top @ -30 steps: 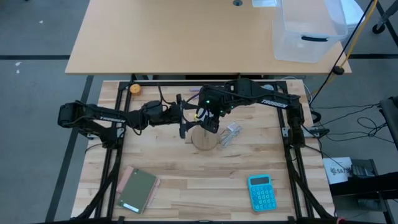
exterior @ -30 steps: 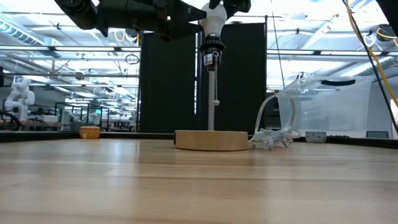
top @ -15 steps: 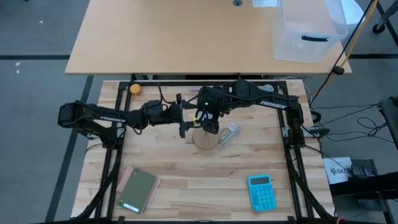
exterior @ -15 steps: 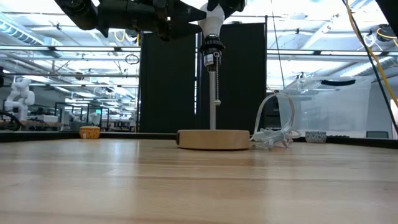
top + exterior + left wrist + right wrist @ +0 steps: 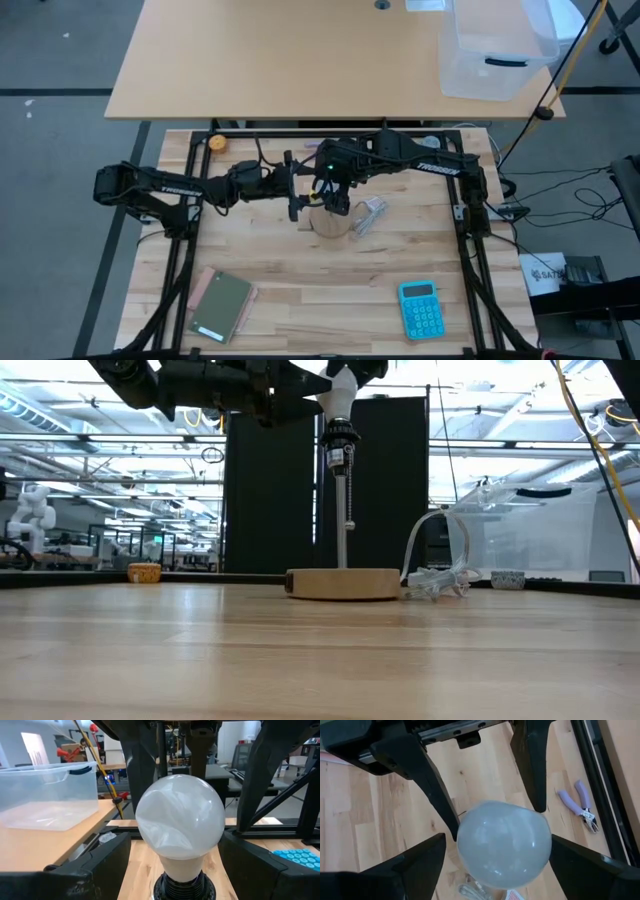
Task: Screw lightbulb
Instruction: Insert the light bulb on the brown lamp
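The lightbulb [image 5: 180, 820] [image 5: 502, 845] sits upright in the black socket [image 5: 341, 440]. The socket tops a thin rod on a round wooden base [image 5: 345, 583] at mid-table. My left gripper [image 5: 312, 197] reaches in level from the table's left. It is open, with a finger on each side of the bulb's neck and socket and bare wood showing in both gaps. My right gripper [image 5: 335, 200] slants down over the bulb from above. It is open, with a finger [image 5: 405, 865] on each side of the globe. My right gripper stands around the bulb's globe from above. A narrow gap shows at one finger. The other finger [image 5: 580, 862] lies right at the globe's edge [image 5: 547, 845], and I cannot tell whether it touches. My left gripper touches nothing that shows.
A coiled white cable [image 5: 372, 214] lies just right of the wooden base. The blue calculator [image 5: 420, 308] lies near right and a green notebook [image 5: 222, 304] near left. A small orange thing [image 5: 216, 142] sits far left. Purple pliers [image 5: 577, 805] lie on the wood. A clear bin [image 5: 495, 50] stands on the far table.
My right gripper has rolled a little about the bulb while staying over it. The lamp's wooden base has slid slightly toward the table's right edge.
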Available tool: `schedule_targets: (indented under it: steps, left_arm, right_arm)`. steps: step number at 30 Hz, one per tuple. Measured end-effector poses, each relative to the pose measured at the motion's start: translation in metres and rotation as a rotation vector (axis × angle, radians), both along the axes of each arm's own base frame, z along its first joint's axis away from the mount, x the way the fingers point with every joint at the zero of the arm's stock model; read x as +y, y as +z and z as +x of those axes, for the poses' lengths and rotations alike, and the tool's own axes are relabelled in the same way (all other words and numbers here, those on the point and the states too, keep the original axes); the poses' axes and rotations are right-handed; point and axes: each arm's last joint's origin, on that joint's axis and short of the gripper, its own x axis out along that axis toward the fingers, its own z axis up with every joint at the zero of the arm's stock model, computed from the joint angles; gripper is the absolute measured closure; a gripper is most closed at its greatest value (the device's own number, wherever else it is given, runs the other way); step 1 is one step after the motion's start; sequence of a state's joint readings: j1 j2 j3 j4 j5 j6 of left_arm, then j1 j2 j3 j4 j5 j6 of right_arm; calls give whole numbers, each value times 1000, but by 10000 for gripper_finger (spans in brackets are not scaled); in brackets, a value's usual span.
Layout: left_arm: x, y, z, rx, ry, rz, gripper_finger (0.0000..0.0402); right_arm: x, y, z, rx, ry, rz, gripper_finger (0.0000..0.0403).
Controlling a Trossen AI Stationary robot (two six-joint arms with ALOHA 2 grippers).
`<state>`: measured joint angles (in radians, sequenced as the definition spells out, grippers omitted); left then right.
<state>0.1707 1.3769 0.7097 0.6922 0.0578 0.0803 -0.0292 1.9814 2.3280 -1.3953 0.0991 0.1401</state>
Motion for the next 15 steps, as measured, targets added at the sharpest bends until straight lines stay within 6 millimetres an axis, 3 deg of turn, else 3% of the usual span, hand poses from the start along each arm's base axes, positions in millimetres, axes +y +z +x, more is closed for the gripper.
schedule_targets:
  steps: [15]
  left_arm:
    - [0,0,0,4,0,-1,102]
  right_arm:
    - [-1,1,1,-14,-13,-52,69]
